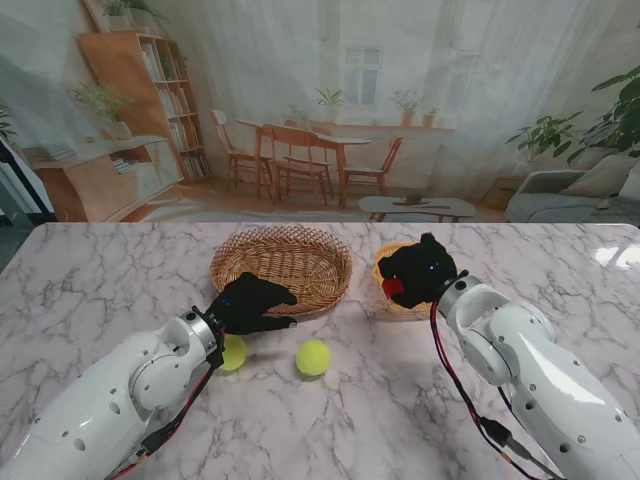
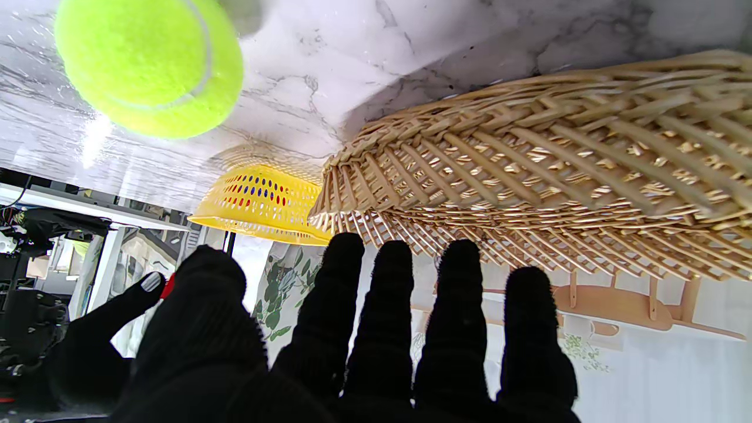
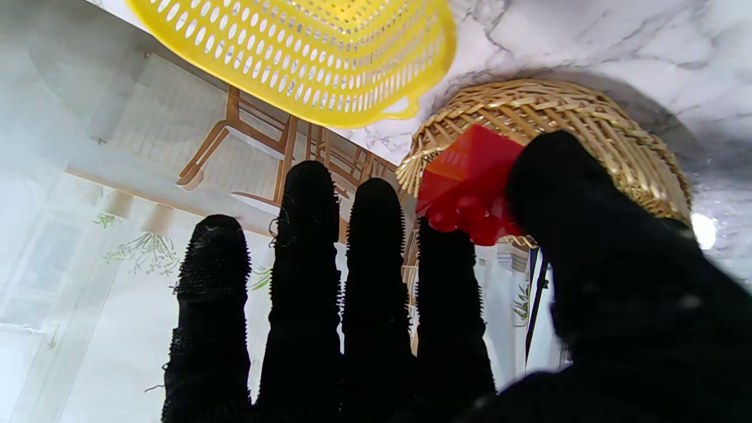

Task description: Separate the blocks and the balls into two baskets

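Balls [image 1: 313,357], 2, lie near wicker basket [image 1: 282,264]; right hand [image 1: 418,271] pinches red block [image 1: 394,288]

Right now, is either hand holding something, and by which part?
The right hand pinches a red plastic block by its side, between thumb and index finger. The left hand holds nothing.

On the table [image 1: 90,280], the wicker basket [image 1: 282,266] sits ahead of me, with the plastic basket [image 1: 385,268] just to its right. My left hand [image 1: 250,305] hovers by the wicker basket's near rim. Two balls lie nearer to me: one [image 1: 233,352] beside my left wrist, the other [image 1: 313,357] to its right. My right hand [image 1: 418,272] hangs over the plastic basket, holding a block [image 1: 394,288].
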